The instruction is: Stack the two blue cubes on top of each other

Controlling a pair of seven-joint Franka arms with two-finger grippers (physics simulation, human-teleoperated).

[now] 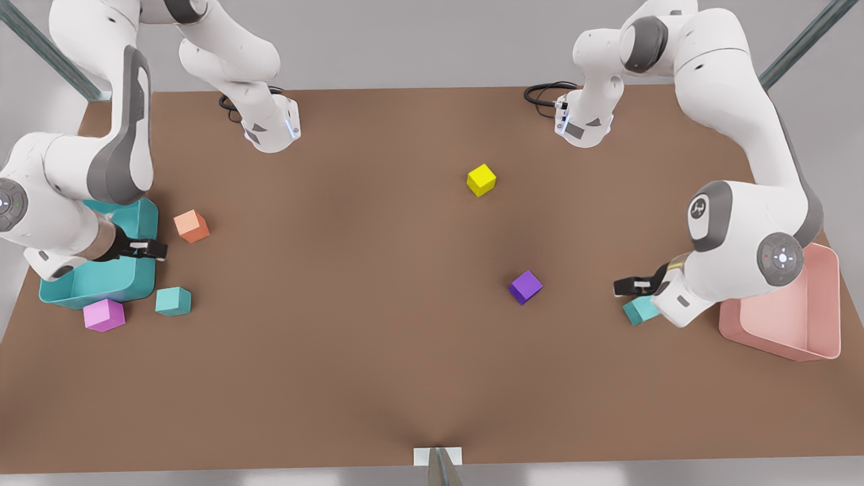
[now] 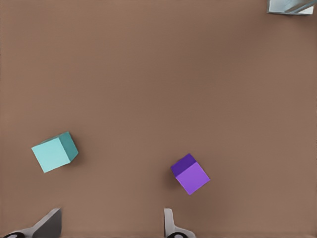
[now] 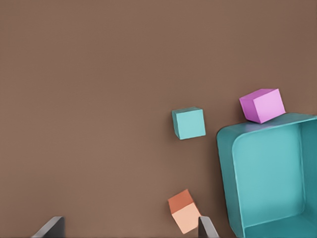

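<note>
One blue cube [image 1: 640, 310] lies on the brown table at the front view's right, partly hidden by the arm there. My left gripper [image 1: 624, 287] hovers close beside it, open and holding nothing. In the left wrist view this cube [image 2: 53, 152] sits ahead of one finger [image 2: 49, 224], outside the span of the left gripper [image 2: 111, 220]. The other blue cube [image 1: 173, 301] rests at the front view's left. My right gripper [image 1: 152, 250] hangs open above and behind it, over the teal bin's edge. The right wrist view shows that cube [image 3: 188, 123] well ahead of the right gripper [image 3: 130, 224].
A purple cube [image 1: 525, 287] [image 2: 190, 174] lies near the left gripper. A yellow cube [image 1: 481, 179] sits mid-table. An orange cube [image 1: 192, 226] [image 3: 184, 210], a pink cube [image 1: 104, 314] [image 3: 262, 105] and a teal bin [image 1: 94, 297] [image 3: 225, 148] crowd the front view's left. A pink bin [image 1: 833, 304] stands far right.
</note>
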